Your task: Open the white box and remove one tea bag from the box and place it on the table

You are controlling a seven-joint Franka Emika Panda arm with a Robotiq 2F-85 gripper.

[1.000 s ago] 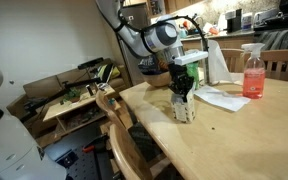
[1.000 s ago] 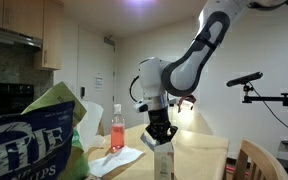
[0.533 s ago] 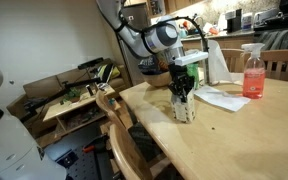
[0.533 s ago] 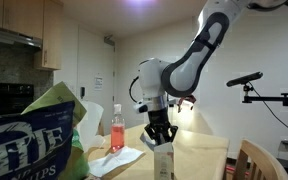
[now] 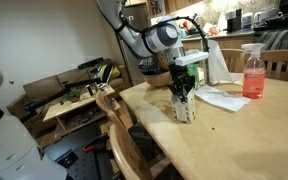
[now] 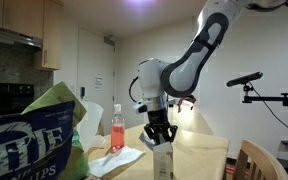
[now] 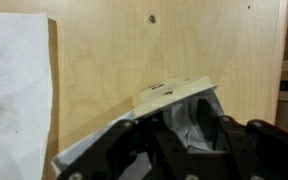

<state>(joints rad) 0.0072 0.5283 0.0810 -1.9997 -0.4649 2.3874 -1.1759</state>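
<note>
The white box (image 5: 187, 111) stands upright on the light-wood table (image 5: 234, 140); it also shows in an exterior view (image 6: 164, 162). My gripper (image 5: 182, 95) hangs straight down over its open top (image 6: 159, 138). In the wrist view the box's flap lid (image 7: 174, 92) is folded back and my dark fingers (image 7: 184, 135) reach into the opening. Whitish tea bag material (image 7: 164, 125) shows inside between the fingers. The fingertips are hidden in the box, so I cannot tell whether they grip a bag.
A pink spray bottle (image 5: 252, 72) and flat white paper sheets (image 5: 221, 97) lie behind the box. A wooden chair back (image 5: 114, 112) stands at the table's edge. A cluttered low bench (image 5: 74, 95) is beyond. A chip bag (image 6: 34, 135) fills the foreground.
</note>
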